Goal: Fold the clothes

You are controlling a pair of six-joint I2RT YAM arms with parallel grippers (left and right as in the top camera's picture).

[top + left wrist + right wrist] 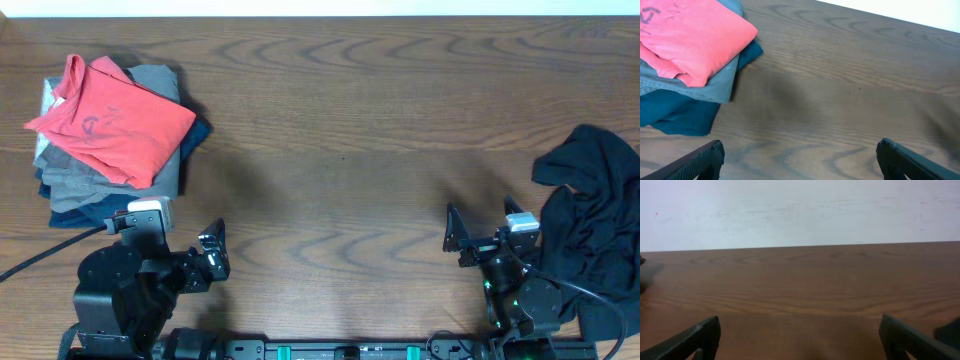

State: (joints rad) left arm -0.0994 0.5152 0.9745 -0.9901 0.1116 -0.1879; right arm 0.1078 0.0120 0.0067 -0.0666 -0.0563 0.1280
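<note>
Clothes | coral-red T-shirt (110, 125) lay folded atop the stack (80, 188) at far left; black garment (595, 220) sat crumpled at the right edge | left gripper (800, 155) and right gripper (800, 335) gaped empty | likely step: black garment, needing spreading flat first

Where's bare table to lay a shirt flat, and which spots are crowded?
The widest bare wood is the middle of the table, between the stack topped by the coral-red T-shirt on the left and the black garment on the right, reaching the far edge. Crowded: both those ends, and the near edge around the left gripper and right gripper.
</note>
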